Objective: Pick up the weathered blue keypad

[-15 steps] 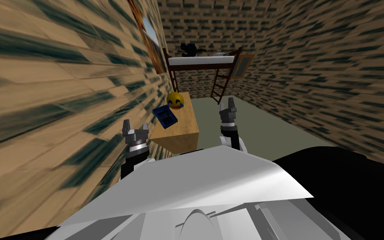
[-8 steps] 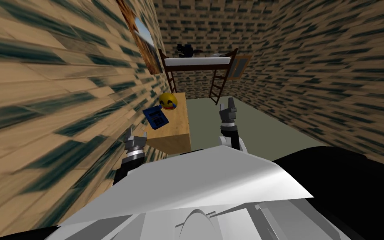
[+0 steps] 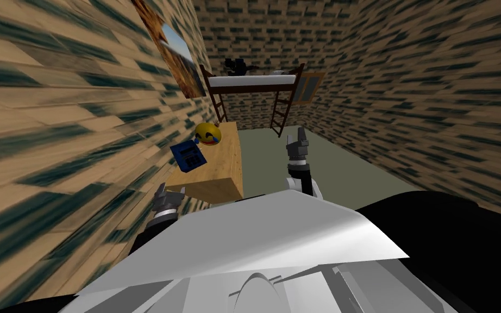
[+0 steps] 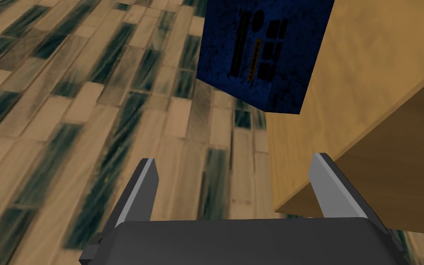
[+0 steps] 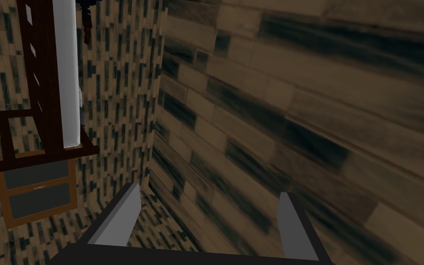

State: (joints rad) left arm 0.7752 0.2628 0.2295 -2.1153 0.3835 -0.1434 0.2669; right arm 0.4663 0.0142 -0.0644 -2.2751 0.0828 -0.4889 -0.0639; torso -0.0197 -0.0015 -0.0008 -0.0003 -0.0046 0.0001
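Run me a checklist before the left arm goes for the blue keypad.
1. Fingers of the left gripper open and empty: ok.
2. Location of the keypad: ok, flat on the wooden table, at its wall-side edge.
3. Alignment of the left gripper over the keypad: not ok, it sits below the table's near corner, apart from the keypad.
4. Gap between the yellow emoji ball and the keypad: cannot tell, the ball lies close behind it.
5. Position of the right gripper: ok, open, off the table's room side.

No legible text or labels.
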